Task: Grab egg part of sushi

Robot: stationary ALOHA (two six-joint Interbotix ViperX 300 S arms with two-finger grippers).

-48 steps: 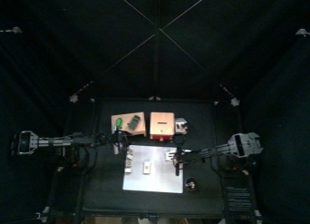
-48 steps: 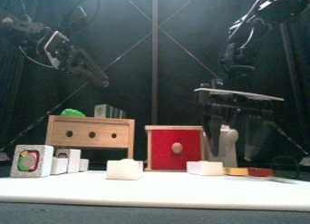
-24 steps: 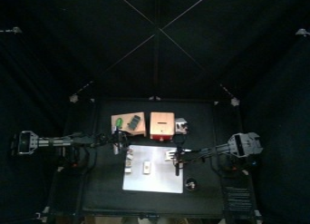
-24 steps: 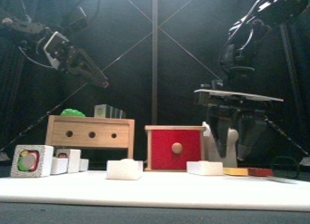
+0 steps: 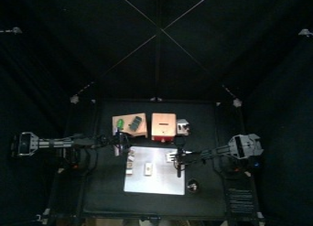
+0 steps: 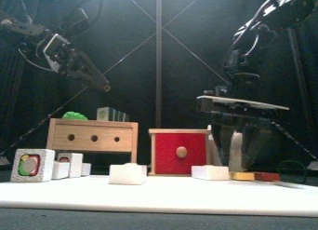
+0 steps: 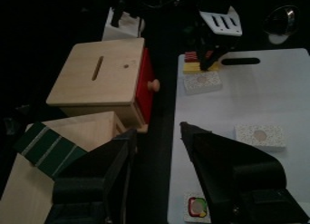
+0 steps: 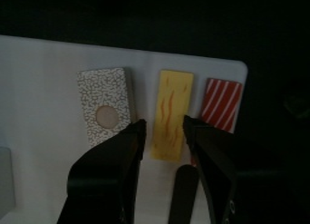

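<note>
Front edge of board: a white rice block (image 6: 126, 174) lies nearest the front camera, with a small picture card (image 6: 30, 166) and white pieces at the far left.
Egg strip: the yellow egg strip (image 8: 172, 113), the task's target, lies flat on the white cutting board (image 8: 36, 73) between a speckled white piece with a round spot (image 8: 104, 104) and a red striped piece (image 8: 219, 104), all three side by side and just apart.
Right gripper: the right gripper (image 8: 161, 140) hangs low over the strip, jaws parted, one on each long side of it; no contact shows, and nothing is held. That straddle looks made for a pinch across the narrow width.
Next move, as I judge: lower a little and close; the neighbours sit near, so a skewed descent could nudge them.
Behind the board: a red-fronted wooden box with a slot (image 7: 100, 75) and a wooden block with round holes stand at the board's far side, apart from the strip.
Left gripper: the left gripper (image 7: 158, 164) rests raised at the left, jaws apart, empty.
Surface and room: small black table (image 5: 104, 166), black curtains all round.
</note>
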